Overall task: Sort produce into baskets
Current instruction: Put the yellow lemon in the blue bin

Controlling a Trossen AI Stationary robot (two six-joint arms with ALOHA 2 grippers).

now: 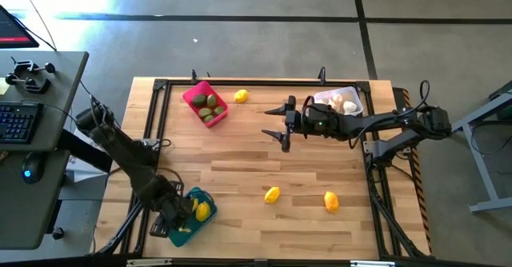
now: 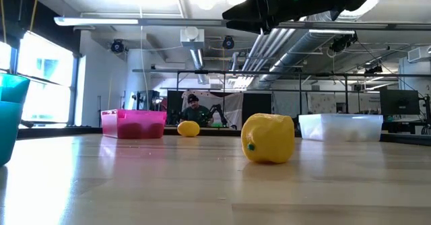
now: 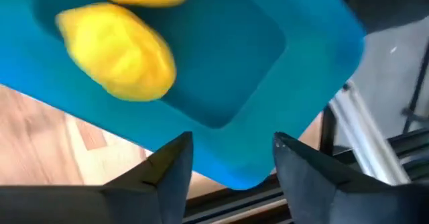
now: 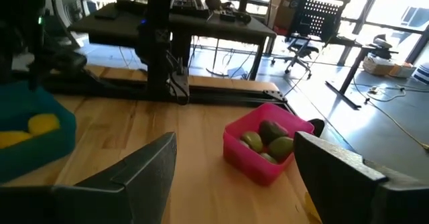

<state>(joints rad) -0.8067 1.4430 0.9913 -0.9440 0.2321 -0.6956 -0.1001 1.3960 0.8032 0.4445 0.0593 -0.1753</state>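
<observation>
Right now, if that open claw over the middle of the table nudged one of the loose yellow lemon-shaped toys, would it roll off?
The yellow lemon-shaped toy would probably wobble rather than roll far: it is oval with a nubbed end and sits steadily on the flat wooden table. It looks like smooth, glossy plastic, so it is likely light and could slip between the open right gripper fingers.

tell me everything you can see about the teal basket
The teal basket is a small, shallow rectangular tray of glossy plastic with rounded corners. It sits turned at an angle at the table's near-left corner, by the frame rail. Two yellow lemons lie inside it. The left tool is at one short end, fingers partly open and closing. In the low view only its side wall shows at the picture's edge.
</observation>
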